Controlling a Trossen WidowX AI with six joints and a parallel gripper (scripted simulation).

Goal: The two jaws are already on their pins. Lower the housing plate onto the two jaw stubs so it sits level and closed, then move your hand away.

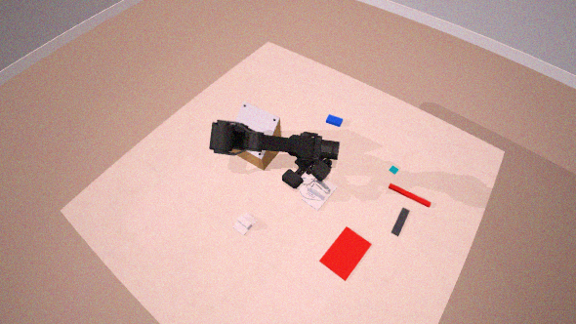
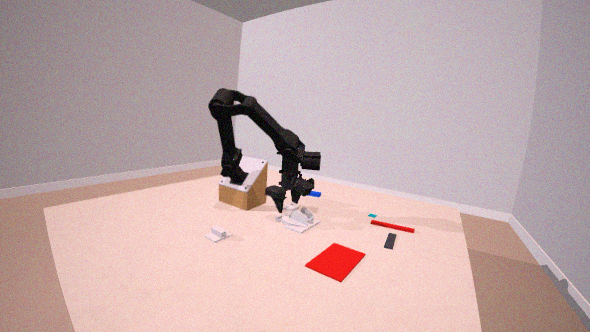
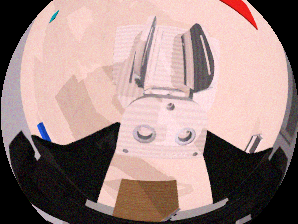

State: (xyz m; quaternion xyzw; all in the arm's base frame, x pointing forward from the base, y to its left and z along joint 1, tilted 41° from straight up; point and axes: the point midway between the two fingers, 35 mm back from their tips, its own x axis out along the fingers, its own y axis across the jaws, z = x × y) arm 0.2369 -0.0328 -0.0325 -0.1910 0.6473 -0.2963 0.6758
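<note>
My gripper [image 1: 307, 177] [image 2: 288, 206] [image 3: 161, 129] is shut on the white housing plate [image 3: 165, 120], with one finger at each side edge. The plate has two large ringed holes and a smaller one near its rounded far edge. A white base [image 1: 319, 205] [image 2: 302, 229] [image 3: 120, 42] lies on the table under and beyond the plate. Two upright jaws stand side by side on it, the left jaw [image 3: 146, 55] and the right jaw [image 3: 201, 62]. The plate's far edge is at the jaws' near ends in the wrist view. The stubs are hidden, and contact cannot be told.
A wooden box [image 1: 272, 152] [image 2: 257, 191] [image 3: 145, 197] stands under the arm. A small white block [image 1: 245, 223] [image 2: 218, 233], red sheet [image 1: 346, 254] [image 2: 336, 262], red rod [image 1: 410, 195] [image 2: 392, 226], dark bar [image 1: 400, 222] [image 2: 390, 241], teal piece [image 1: 393, 170] and blue block [image 1: 334, 120] lie around.
</note>
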